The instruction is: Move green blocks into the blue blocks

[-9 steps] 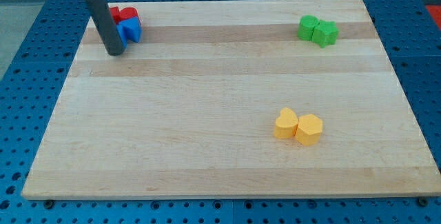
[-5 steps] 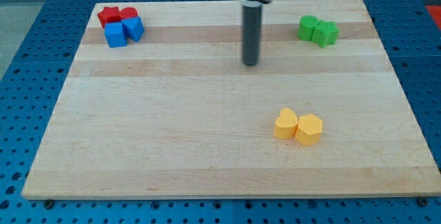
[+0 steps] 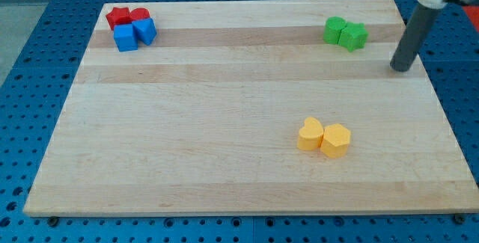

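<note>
- The two green blocks (image 3: pixel 345 33), one a round cylinder and the other a star, are seen touching each other at about one o'clock on the pale wooden board (image 3: pixel 224 123).
- The two blue blocks, one a cube and the other triangular, are found at about eleven o'clock, pressed against two red blocks (image 3: pixel 126 16) just above them.
- My tip (image 3: pixel 401 68) is set down near the green pair, at its four o'clock and apart from it; nothing is gripped, the tool being a bare dark rod.
- This far-side placement is judged to allow a leftward push toward the blue blocks.
- Two yellow blocks (image 3: pixel 324 137) are left at about five o'clock, well clear of that path.
</note>
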`<action>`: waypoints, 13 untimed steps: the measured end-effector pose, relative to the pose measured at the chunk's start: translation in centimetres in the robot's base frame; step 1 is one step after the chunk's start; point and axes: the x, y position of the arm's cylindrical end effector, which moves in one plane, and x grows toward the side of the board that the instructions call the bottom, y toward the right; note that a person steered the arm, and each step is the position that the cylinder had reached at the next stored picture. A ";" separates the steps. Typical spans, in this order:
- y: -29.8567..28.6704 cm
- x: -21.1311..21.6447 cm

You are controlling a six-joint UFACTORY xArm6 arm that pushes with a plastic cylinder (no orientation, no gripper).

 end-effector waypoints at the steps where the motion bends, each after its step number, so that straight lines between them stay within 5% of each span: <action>1: -1.1 -2.9; 4: -5.3 -3.7; 5: -1.2 -4.6; 8: -16.0 -8.8; 10: -19.1 -9.8; 12: -35.1 -10.0; 13: -34.4 -10.3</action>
